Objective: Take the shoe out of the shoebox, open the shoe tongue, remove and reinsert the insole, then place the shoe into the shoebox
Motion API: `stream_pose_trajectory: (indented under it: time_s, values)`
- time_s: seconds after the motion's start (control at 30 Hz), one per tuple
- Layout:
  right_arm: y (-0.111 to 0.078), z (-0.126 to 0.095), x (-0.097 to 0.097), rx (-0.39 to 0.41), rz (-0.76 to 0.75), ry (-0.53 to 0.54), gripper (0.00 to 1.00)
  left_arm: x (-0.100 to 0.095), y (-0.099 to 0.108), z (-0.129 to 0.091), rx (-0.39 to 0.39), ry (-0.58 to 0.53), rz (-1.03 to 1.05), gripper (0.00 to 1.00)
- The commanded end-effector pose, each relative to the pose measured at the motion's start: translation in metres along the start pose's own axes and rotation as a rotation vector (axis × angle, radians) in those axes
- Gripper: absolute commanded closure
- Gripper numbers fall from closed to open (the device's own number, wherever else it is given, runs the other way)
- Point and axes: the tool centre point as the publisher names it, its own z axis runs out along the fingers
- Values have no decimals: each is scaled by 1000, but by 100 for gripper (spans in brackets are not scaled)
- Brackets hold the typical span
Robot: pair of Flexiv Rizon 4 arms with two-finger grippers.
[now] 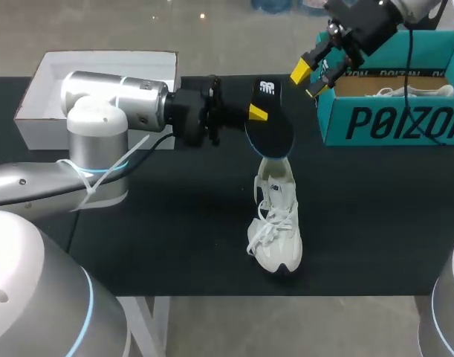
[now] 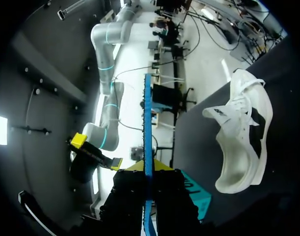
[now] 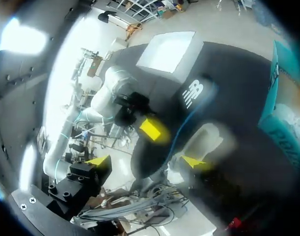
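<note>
A white shoe stands on the black table, toe toward the front edge. Just above its heel hangs a black insole, and my left gripper is shut on the insole's edge. In the left wrist view the insole runs edge-on between the fingers of that gripper, with the shoe beside it. My right gripper hangs open to the right of the insole, near the teal shoebox, holding nothing. From the right wrist, its gripper faces the insole and the shoe.
The white box lid lies at the back left, partly behind my left arm. The shoebox holds another white shoe and stands at the back right. My right gripper shows beyond the insole in the left wrist view.
</note>
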Motion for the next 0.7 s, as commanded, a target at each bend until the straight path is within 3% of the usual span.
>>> stream_pose_trajectory:
  time_s: [0.03, 0.4, 0.7]
  values:
    - [-17, -26, 32, 9, -45, -268, 0, 4, 7, 5, 21, 7, -7, 100]
    - [-20, -53, 96, 92, -195, -641, 0, 8, 8, 10, 39, 17, -27, 100]
    - [-21, -57, 106, 88, -230, -728, 0, 13, 7, 11, 59, 25, -41, 100]
